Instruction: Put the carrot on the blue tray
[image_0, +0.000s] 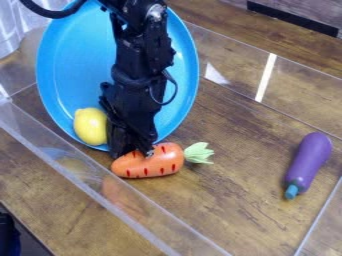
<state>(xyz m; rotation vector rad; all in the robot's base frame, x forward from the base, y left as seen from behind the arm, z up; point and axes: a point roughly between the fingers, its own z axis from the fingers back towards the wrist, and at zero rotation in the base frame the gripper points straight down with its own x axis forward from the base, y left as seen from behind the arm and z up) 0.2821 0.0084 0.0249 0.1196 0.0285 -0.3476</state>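
Inside the large round bright blue plastic tray (67, 68), at its near edge, sits a yellow lemon-like ball (90, 126). Just right of it, the black claw (124, 150) is shut, its tips against the orange toy carrot (148, 161) with dark grooves and a pale green leafy top. That carrot lies on the brown wooden table (230, 190), just beside the tray on its near side; whether the claw grips it, I cannot tell. Well to the tray's right lies a purple toy eggplant (309, 162).

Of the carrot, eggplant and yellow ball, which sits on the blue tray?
The yellow ball, at the tray's near edge; carrot and eggplant lie on the wood.
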